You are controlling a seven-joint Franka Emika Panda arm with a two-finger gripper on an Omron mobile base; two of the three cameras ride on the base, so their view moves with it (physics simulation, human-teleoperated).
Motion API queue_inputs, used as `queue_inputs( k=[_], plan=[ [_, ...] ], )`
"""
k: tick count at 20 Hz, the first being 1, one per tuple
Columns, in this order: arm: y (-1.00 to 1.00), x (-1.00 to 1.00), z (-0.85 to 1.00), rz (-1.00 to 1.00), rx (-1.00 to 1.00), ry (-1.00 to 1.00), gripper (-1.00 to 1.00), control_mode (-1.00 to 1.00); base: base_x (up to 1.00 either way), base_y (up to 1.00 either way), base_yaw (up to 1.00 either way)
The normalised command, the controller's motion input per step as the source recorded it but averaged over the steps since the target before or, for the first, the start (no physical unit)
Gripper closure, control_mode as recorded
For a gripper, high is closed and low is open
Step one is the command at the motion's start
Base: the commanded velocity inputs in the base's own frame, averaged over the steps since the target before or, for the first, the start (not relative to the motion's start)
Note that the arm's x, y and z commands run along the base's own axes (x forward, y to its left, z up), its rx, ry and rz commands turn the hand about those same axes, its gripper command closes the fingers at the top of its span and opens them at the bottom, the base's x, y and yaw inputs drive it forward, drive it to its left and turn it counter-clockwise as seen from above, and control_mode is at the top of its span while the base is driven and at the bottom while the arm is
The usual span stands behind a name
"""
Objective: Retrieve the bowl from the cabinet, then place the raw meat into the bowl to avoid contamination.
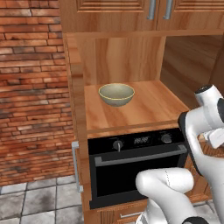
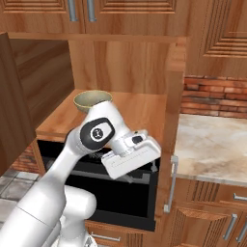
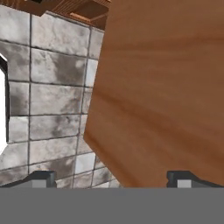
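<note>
Jaws released, spread wide, nothing between them; two-finger gripper (image 3: 111, 178) pointed down at grey stone floor tiles (image 3: 48, 87), with the edge of a swung-open reddish-brown wooden door panel (image 3: 166, 87) just beside it.

Round shallow olive-beige ceramic bowl with yellowish rim (image 1: 116, 94) sitting upright on the wooden shelf (image 1: 148, 109) of the open reddish-brown cabinet (image 1: 78, 109), toward the left of the compartment, directly above the black built-in oven (image 1: 131, 168); untouched, well apart from the hand. Raw meat not located.

Risks, judged from here: hand low and beside the open door, so lifting toward the shelf could clip the door edge or the oven's bar handle (image 1: 140, 156); elbow close to the oven front in the right base view, could scrape it on the swing; bowl about as wide as the open jaws, so a grab across it likely slips; rim pinch probably safer; shove on approach could slide it to the back wall.

Surface and room: smooth wood-grain shelf, bare apart from the bowl; red brick wall (image 1: 30, 87) left of the cabinet; pale stone countertop (image 2: 212, 140) to the right; closed upper doors with metal bar handles (image 1: 159, 9) above.
</note>
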Motion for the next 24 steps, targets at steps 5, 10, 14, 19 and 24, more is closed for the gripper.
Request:
queue_inputs(
  k=[5, 10, 14, 19, 24],
  plan=[
    [-0.38, 0.11, -0.04, 0.04, 0.01, -0.01, -1.0, -1.0, 0.0, 0.0, 0.0],
    [-0.29, 0.06, -0.03, 0.05, 0.0, -0.04, -1.0, -1.0, 0.0, 0.0, 0.0],
    [0.07, 0.0, 0.0, 0.05, -0.02, -0.11, -1.0, -1.0, 0.0, 0.0, 0.0],
    [0.44, 0.01, 0.0, 0.02, -0.08, -0.12, -1.0, -1.0, 0.0, 0.0, 0.0],
    [0.59, 0.2, -0.03, 0.04, -0.05, -0.1, -1.0, -1.0, 0.0, 0.0, 0.0]
  ],
)
